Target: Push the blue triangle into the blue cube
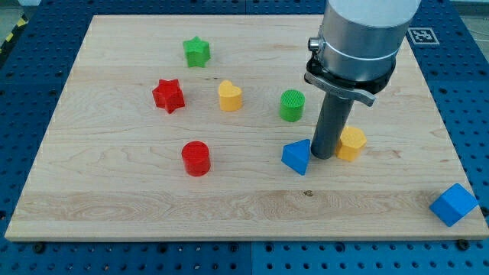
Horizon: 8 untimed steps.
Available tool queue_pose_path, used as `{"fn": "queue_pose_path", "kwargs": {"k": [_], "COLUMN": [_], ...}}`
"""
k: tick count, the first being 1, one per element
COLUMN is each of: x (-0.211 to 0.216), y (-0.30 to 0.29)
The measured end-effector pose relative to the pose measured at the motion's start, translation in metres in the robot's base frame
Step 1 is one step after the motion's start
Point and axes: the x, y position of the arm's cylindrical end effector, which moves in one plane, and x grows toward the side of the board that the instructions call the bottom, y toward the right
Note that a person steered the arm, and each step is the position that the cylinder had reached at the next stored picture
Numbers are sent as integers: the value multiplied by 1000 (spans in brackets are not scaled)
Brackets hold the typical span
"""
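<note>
blue triangle point(296, 156), blue cube point(453, 205), yellow hexagon point(352, 143), green cylinder point(292, 105), red star point(168, 95)

arm upright, my tip point(323, 156) on board

No readable words, numbers or brand names appear anywhere. A black-and-white square marker point(422, 35) sits at the board's point(114, 198) far right corner.

Pale wooden board point(122, 206) on blue perforated table point(23, 84); evenly lit, seemingly.
</note>
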Motion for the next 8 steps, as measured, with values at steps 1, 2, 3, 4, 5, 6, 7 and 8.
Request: {"fn": "queue_pose_path", "kwargs": {"k": [1,2,3,4,5,6,7,8], "x": [-1,-19,-35,-35,-27,0,9,21], "y": [0,0,-21,-52,-53,-47,-23,9]}}
